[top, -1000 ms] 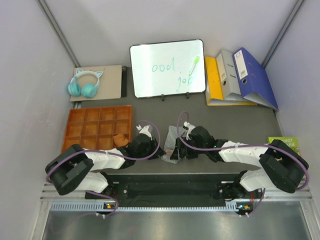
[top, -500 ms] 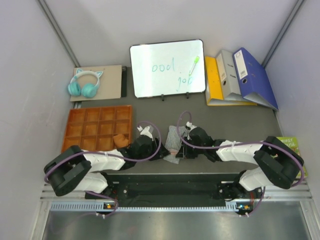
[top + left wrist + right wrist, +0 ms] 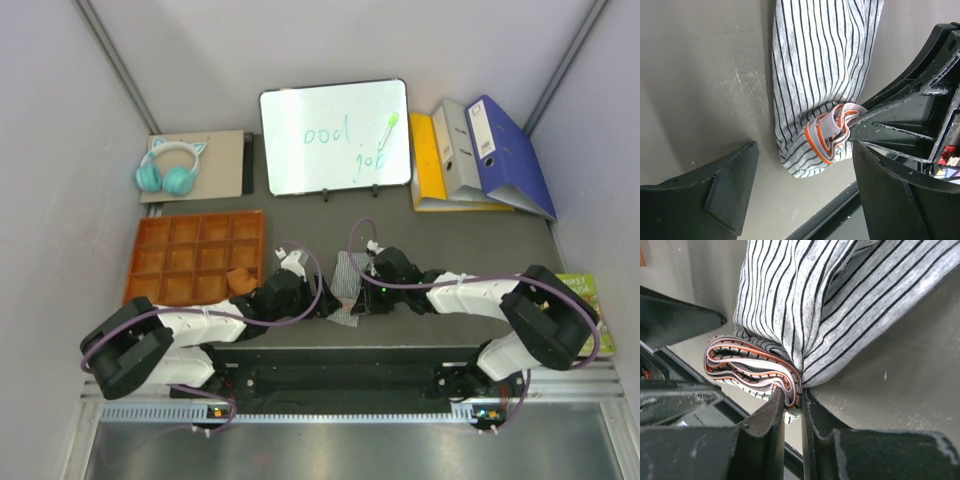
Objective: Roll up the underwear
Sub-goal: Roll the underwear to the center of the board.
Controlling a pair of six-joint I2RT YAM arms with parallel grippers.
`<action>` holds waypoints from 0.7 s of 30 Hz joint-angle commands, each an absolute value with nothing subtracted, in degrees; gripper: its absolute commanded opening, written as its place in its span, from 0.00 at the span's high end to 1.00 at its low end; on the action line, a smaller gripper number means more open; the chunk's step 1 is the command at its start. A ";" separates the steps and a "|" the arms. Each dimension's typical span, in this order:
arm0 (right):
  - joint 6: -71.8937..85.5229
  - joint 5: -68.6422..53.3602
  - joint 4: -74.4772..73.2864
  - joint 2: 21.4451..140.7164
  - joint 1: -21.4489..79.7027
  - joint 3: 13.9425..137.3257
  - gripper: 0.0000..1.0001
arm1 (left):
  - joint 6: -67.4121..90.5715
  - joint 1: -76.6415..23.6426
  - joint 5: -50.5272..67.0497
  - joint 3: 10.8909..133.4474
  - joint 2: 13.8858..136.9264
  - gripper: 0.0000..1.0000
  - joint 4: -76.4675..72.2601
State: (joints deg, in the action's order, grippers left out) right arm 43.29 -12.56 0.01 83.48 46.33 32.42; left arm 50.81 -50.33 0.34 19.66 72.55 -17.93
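grey striped boxer shorts [image 3: 840,305] pinched between right jaws.

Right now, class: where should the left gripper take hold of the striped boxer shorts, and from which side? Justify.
Probably grip the rolled waistband end of the striped boxer shorts, coming from above on the side away from the right gripper, which pinches it. That bunched roll stands proud; the rest lies flat. The left gripper straddles it, open.

Grey boxer shorts [image 3: 822,75] with thin black stripes and an orange-trimmed waistband [image 3: 750,365]. Rust-orange briefs [image 3: 240,279]. Orange tray [image 3: 200,214]. Teal headphones [image 3: 165,172]. 3 binders [image 3: 460,150]: yellow, grey, blue. Dark grey table [image 3: 300,215].
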 commanded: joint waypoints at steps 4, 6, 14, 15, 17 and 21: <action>38.85 -11.33 -4.04 88.42 43.33 31.55 0.98 | 46.23 -49.13 -0.88 15.56 76.02 0.24 -22.31; 37.97 -11.86 -4.57 89.12 43.16 32.08 0.98 | 45.97 -49.13 -0.53 15.64 77.69 0.26 -23.29; 36.83 -13.01 -5.45 91.41 42.98 33.92 0.99 | 46.93 -49.13 3.16 15.73 84.54 0.45 -29.96; 36.74 -13.18 -5.45 91.58 42.80 34.01 0.99 | 47.19 -49.13 3.16 15.56 84.72 0.49 -30.41; 36.83 -13.62 -5.27 91.93 42.54 34.10 0.99 | 47.63 -49.13 3.51 14.94 85.16 0.60 -31.63; 35.51 -13.62 -6.85 91.58 42.36 35.33 0.92 | 47.64 -49.13 4.39 15.38 86.13 0.86 -30.59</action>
